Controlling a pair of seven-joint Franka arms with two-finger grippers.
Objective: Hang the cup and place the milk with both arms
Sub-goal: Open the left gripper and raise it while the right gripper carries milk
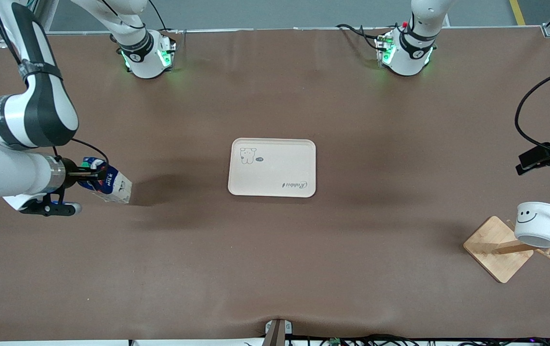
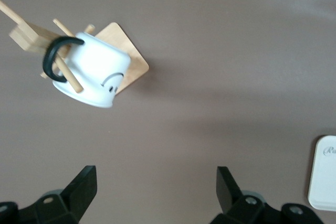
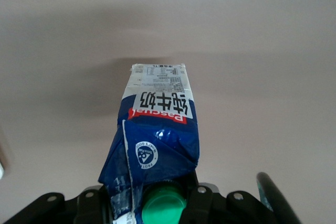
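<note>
Cup already hung by its black handle on a peg of the wooden rack at the left arm's end of the table, left gripper spread wide and empty above it. Milk clamped near its green cap in the right gripper, tilted, low over bare table at the right arm's end. Still to set down, presumably on the tray mid-table, with nothing blocking the path.

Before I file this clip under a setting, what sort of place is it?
Probably a robot lab bench, not a kitchen: two bolted arms on a brown-covered table, loose cables, and staged props, a tray and a mug rack.
</note>
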